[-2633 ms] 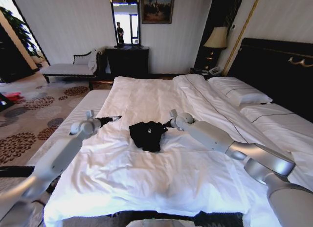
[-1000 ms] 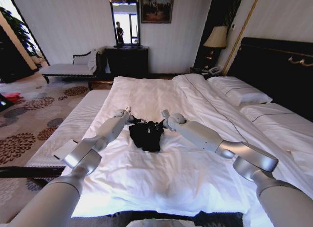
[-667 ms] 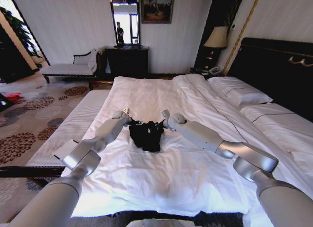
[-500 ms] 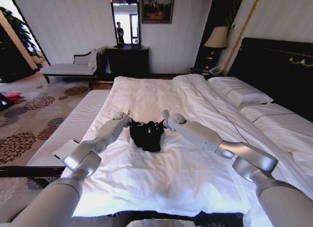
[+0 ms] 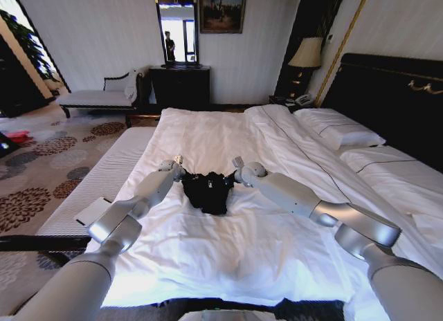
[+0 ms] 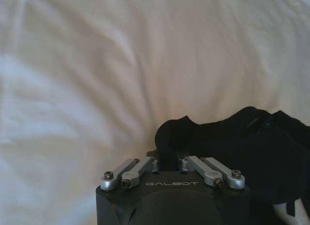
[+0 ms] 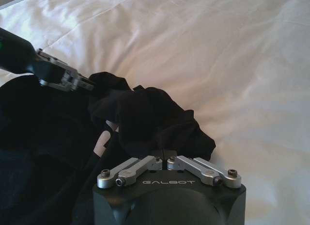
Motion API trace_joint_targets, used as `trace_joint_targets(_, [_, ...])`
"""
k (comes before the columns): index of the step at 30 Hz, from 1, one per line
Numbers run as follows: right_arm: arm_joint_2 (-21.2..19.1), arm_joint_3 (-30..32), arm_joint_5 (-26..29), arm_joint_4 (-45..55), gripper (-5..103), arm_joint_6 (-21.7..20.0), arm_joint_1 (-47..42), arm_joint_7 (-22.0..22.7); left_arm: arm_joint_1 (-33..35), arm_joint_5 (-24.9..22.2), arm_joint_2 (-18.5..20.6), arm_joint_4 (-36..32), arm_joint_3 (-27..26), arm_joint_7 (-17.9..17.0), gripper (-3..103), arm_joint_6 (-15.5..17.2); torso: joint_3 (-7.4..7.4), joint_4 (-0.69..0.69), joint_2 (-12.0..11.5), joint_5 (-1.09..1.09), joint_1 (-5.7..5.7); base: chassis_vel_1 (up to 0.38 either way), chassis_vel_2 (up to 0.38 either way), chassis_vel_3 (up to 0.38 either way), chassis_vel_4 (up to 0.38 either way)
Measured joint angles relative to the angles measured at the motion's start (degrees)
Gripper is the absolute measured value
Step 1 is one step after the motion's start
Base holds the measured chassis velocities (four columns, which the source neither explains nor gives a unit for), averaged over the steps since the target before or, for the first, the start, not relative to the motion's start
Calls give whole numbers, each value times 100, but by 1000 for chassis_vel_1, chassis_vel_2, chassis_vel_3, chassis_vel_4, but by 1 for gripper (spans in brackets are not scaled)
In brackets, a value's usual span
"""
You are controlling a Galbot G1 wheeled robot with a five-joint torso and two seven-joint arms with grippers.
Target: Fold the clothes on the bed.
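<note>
The clothes (image 5: pixel 208 191) are a black T-shirt lying crumpled in the middle of the bed (image 5: pixel 228 245), on its white duvet. My left gripper (image 5: pixel 190 174) is at the shirt's far left edge and my right gripper (image 5: pixel 225 177) at its far right edge. In the left wrist view the left gripper (image 6: pixel 167 154) is closing, with the black fabric (image 6: pixel 232 147) bunched over its tips. In the right wrist view the right gripper (image 7: pixel 163 154) is shut on a bunched fold of the shirt (image 7: pixel 145 118), and the left gripper (image 7: pixel 65 78) shows beyond it at the fabric's edge.
White pillows (image 5: pixel 339 134) lie against the dark headboard (image 5: pixel 387 93) on the right. A lamp (image 5: pixel 306 54) stands in the far corner. A dark dresser (image 5: pixel 180 86) and a pale chaise bench (image 5: pixel 104 96) stand past the bed's far end. Patterned carpet (image 5: pixel 41 162) lies to the left.
The left arm has swung in from the left to the shirt's far edge. The right gripper has stayed at the shirt.
</note>
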Motion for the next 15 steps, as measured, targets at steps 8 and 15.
trace_joint_targets(8, [23,5,-1,-23,0,13,5,26,106,-174,274,-398,56,-125,2,-2,0,1,0,0,0,0,0,0,0])
trace_joint_targets(15, [-22,259,67,152,0,205,-93,246,299,-627,715,-1355,50,-397,2,-32,0,1,0,0,0,0,0,0,0])
